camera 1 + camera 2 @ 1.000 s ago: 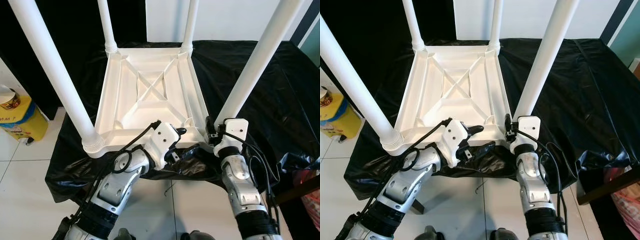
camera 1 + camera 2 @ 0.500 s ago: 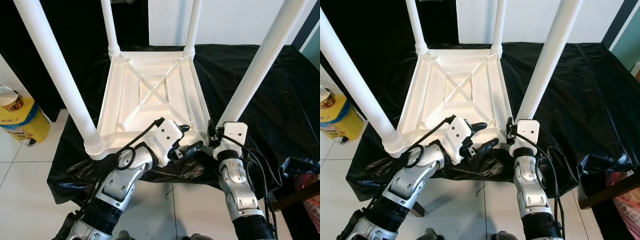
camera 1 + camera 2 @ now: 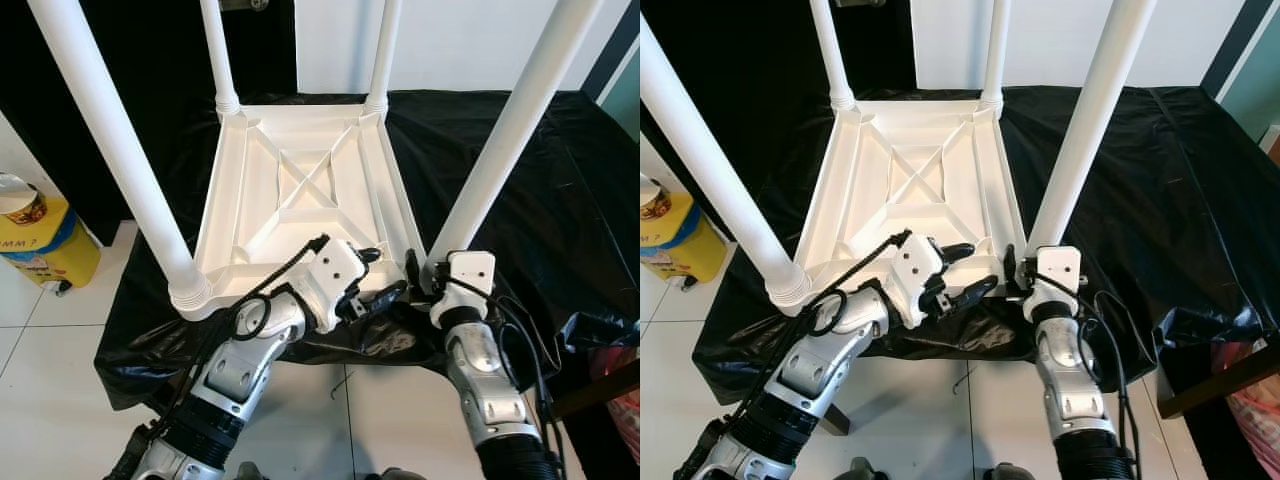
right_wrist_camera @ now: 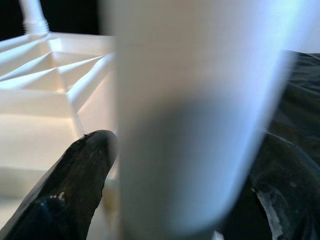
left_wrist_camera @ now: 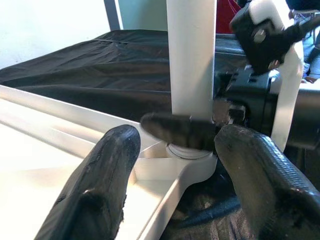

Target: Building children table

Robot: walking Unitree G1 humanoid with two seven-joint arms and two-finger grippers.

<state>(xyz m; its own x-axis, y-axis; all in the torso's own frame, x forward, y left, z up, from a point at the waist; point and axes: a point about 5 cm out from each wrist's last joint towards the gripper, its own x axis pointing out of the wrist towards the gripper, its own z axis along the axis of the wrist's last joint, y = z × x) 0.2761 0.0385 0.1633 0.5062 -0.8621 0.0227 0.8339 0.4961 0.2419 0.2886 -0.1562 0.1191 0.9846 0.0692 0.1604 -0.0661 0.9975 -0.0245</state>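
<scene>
One table top [image 3: 300,190], four legs [image 3: 510,130]

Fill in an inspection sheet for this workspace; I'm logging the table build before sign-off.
Surface: black plastic sheet draped over a table, white tiled floor below.
Job's things: white children's table lying upside down, four legs pointing up; near-right leg seated in its corner socket.
Clutter: yellow container on the floor to the robot's left.
Grippers: left gripper open at the tabletop's near edge, fingers apart, nothing between them; right gripper at the base of the near-right leg, a finger on either side of it.
Cables: black cable looped along the left wrist; more on the right forearm.
Surroundings: white wall behind, black backdrop to the left.
</scene>
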